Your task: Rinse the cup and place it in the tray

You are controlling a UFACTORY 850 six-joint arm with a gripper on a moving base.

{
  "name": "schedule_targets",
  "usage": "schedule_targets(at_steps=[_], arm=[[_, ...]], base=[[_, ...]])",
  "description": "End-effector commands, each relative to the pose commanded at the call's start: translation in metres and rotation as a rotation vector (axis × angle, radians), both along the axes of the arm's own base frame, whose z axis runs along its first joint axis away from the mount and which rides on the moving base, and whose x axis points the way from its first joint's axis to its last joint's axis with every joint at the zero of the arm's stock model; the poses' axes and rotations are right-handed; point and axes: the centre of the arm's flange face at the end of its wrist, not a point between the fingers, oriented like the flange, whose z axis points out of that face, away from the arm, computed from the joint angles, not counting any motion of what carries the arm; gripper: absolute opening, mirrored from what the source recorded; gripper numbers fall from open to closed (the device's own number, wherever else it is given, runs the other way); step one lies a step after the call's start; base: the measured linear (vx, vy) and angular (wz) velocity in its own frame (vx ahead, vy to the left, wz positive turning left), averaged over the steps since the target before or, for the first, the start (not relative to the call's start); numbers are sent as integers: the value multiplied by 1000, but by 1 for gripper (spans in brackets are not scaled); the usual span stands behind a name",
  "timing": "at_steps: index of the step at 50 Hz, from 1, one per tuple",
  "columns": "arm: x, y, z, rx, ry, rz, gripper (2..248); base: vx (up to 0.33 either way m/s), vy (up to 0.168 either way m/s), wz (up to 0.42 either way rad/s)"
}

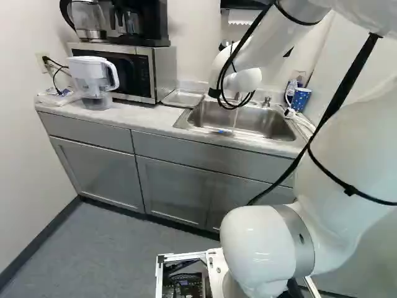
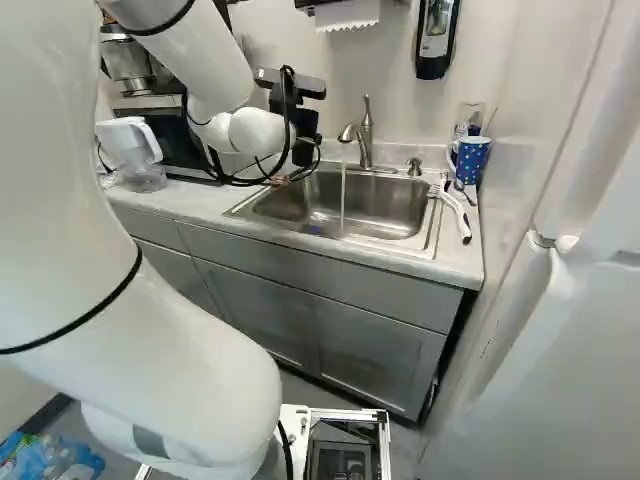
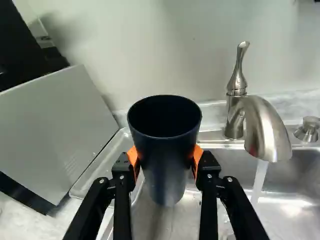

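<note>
Wrist view: clasping the dark cup (image 3: 167,150) in the claw (image 2: 305,150), orange pads (image 3: 198,155) against opposite sides! Spotting the tray (image 3: 95,177) at eight o'clock from that cup, with the microwave (image 3: 55,130) at nine. Watching the tap (image 3: 265,130) at two o'clock, pouring water (image 3: 259,182) toward the sink (image 3: 287,200) at four. Over to the right base view, finding a blue dotted cup (image 2: 472,160) at two o'clock from the sink, near a white brush (image 2: 458,215) at three.
</note>
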Motion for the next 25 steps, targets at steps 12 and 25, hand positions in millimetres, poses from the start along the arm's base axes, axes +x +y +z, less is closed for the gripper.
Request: schedule_targets(at_steps=[12, 25], arm=[[0, 0, 0, -123, 5, 28, 122], [0, 0, 0, -164, 7, 38, 122]], base=[[0, 0, 0], [0, 0, 0]])
